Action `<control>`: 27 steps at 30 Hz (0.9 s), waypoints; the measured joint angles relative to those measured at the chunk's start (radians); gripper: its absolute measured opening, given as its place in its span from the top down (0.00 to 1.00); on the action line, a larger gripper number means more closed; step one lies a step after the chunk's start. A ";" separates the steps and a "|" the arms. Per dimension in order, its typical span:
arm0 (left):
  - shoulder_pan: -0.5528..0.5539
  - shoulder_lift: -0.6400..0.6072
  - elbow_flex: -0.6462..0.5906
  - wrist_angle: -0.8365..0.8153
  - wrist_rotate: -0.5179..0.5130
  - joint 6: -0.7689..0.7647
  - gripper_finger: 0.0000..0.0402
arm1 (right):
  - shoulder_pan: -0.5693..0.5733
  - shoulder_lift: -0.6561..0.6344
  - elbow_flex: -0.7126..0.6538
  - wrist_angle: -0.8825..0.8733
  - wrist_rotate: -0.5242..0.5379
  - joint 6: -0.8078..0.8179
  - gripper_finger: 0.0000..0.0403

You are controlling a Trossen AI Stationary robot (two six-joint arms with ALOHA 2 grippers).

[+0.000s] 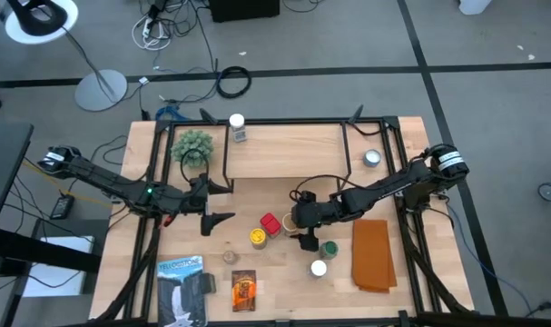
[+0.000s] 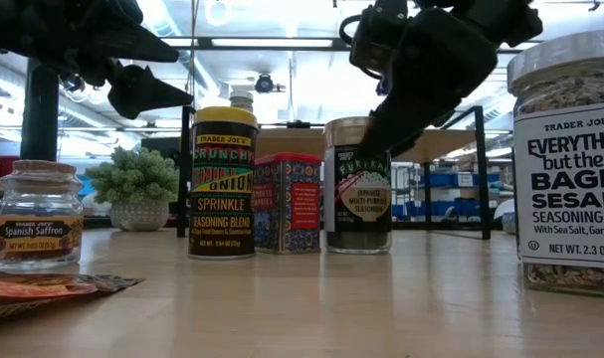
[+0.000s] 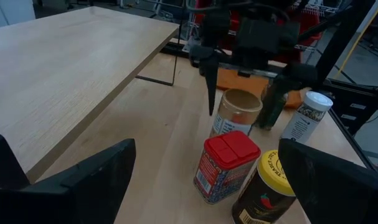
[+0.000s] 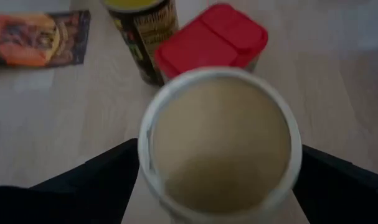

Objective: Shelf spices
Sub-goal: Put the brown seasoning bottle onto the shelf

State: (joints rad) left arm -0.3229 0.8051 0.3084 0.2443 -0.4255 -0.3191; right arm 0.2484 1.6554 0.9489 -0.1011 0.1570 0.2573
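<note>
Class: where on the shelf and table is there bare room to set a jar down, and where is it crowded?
Free: the shelf board between the plant and the silver tin. Crowded: the table patch around the red box, yellow jar and right pincer.

Spice jars (image 1: 257, 237) stand upright in a cluster mid-table, orange-brown packet (image 1: 243, 290) flat by the front edge, shelf (image 1: 284, 150) along the back edge.

Red box (image 3: 226, 165), yellow-lidded jar (image 3: 268, 186), tan-lidded jar (image 4: 221, 143).
</note>
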 joint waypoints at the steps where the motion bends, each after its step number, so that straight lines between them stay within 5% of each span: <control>1: 0.000 0.000 0.000 0.000 0.000 0.000 0.01 | -0.002 0.004 0.000 0.010 0.000 0.000 0.07; 8: 0.000 0.000 0.000 -0.002 0.000 0.000 0.01 | -0.013 0.014 0.000 0.022 -0.003 0.009 0.11; 15: 0.000 0.000 0.000 -0.001 0.000 0.000 0.01 | -0.014 0.008 0.001 0.029 -0.008 -0.001 0.32; 27: 0.000 0.000 0.000 -0.002 0.000 0.000 0.01 | -0.014 -0.051 0.034 -0.017 -0.023 -0.006 0.32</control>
State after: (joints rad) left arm -0.3229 0.8051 0.3088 0.2428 -0.4255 -0.3191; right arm 0.2344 1.6045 0.9826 -0.1182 0.1337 0.2511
